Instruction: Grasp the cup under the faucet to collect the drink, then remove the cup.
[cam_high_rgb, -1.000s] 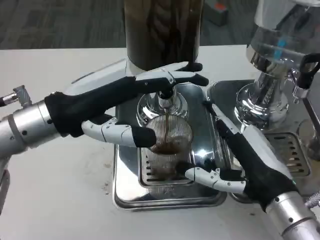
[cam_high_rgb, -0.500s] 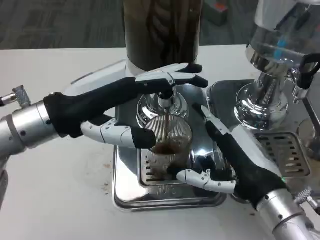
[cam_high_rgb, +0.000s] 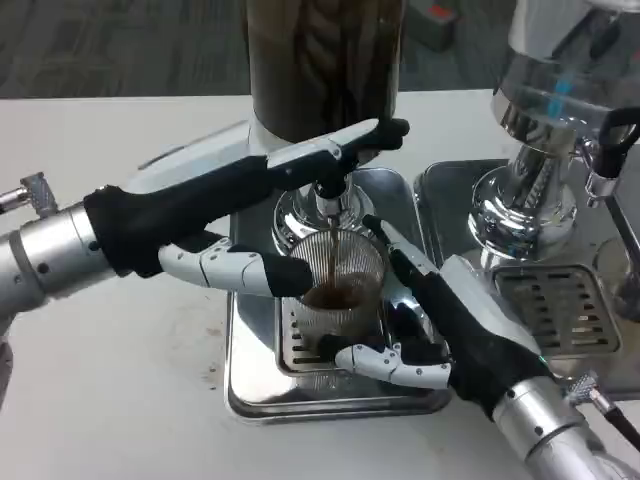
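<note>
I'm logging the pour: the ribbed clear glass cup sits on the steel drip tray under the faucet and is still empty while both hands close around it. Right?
Not quite. The head view shows the ribbed clear glass cup is not empty: brown drink streams from the faucet and pools inside. It does sit on the steel drip tray, with the left hand and right hand around it.

You are looking down at a ribbed clear cup (cam_high_rgb: 335, 290) standing on the steel drip tray (cam_high_rgb: 255, 395) under the faucet (cam_high_rgb: 328, 200), with a thin brown stream falling into the dark drink inside. Your left hand (cam_high_rgb: 240, 215) spans the faucet from the left, its upper fingers (cam_high_rgb: 365, 140) lying over the tap and the thumb held above the cup's left rim. Your right hand (cam_high_rgb: 445, 320) sits just beside the cup's right side, fingers spread around its base. A second dispenser (cam_high_rgb: 545, 130) stands to the right on the white surface (cam_high_rgb: 110, 400).
</note>
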